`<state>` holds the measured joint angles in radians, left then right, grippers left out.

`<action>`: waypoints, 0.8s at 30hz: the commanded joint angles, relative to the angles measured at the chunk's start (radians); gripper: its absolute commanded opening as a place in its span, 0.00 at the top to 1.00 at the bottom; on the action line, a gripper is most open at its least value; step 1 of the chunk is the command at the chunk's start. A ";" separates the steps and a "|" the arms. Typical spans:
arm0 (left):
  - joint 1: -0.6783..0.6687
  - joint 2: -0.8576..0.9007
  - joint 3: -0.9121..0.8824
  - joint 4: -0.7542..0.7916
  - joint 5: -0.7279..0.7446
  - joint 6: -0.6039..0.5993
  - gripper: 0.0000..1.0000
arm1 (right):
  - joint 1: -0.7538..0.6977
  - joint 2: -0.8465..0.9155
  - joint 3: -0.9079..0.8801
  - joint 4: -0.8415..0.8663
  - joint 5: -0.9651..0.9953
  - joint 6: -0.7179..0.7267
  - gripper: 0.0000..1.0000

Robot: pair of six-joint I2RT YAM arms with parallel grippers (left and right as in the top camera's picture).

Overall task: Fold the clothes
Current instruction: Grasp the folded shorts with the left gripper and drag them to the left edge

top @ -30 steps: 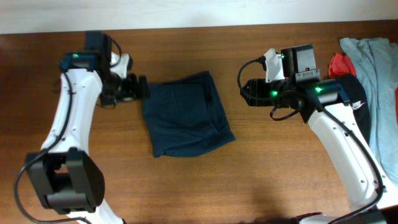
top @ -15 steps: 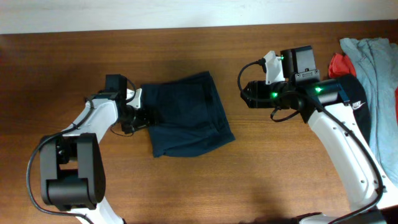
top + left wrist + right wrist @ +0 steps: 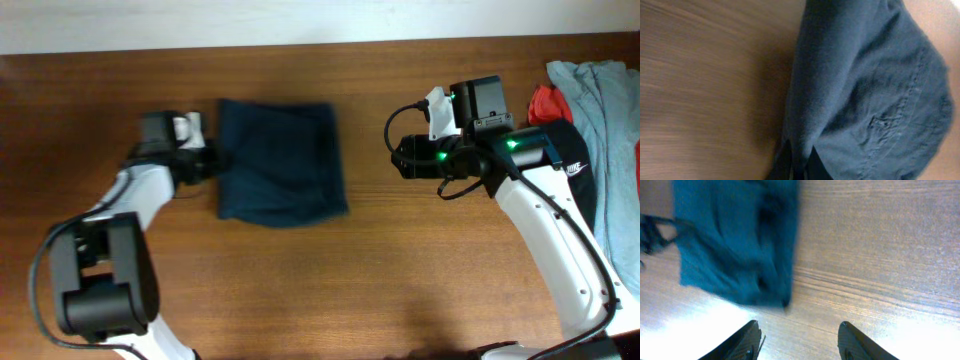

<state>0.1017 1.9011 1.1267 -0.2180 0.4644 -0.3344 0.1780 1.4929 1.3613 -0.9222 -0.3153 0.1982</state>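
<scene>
Left jaws, we see, clamp the left edge of the navy shorts (image 3: 282,163), lying folded on the desk (image 3: 400,290) left of centre. Our right jaws stand open, well apart.

Shorts (image 3: 280,160) are plain dark navy, no print, just same-colour stitching up close; on the right wrist cam they come out more teal-blue. Table (image 3: 380,290) is warm reddish-brown wood with fine grain streaks. The left arm (image 3: 130,195) and right arm (image 3: 545,220) are white shells with black joints; the right one has tiny green lights. Off to the side: a light grey-blue shirt (image 3: 612,100); a scrap of red cloth (image 3: 548,102); a black garment (image 3: 582,150) with a white logo. The wall (image 3: 300,20) strip is off-white.
</scene>
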 commanded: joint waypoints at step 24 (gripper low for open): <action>0.727 0.002 -0.144 -0.032 -0.244 -0.505 1.00 | -0.002 -0.014 0.003 -0.051 0.013 -0.011 0.45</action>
<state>0.8028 1.8942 1.0298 -0.2440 0.2878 -0.7006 0.1780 1.4929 1.3613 -0.9730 -0.3141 0.1978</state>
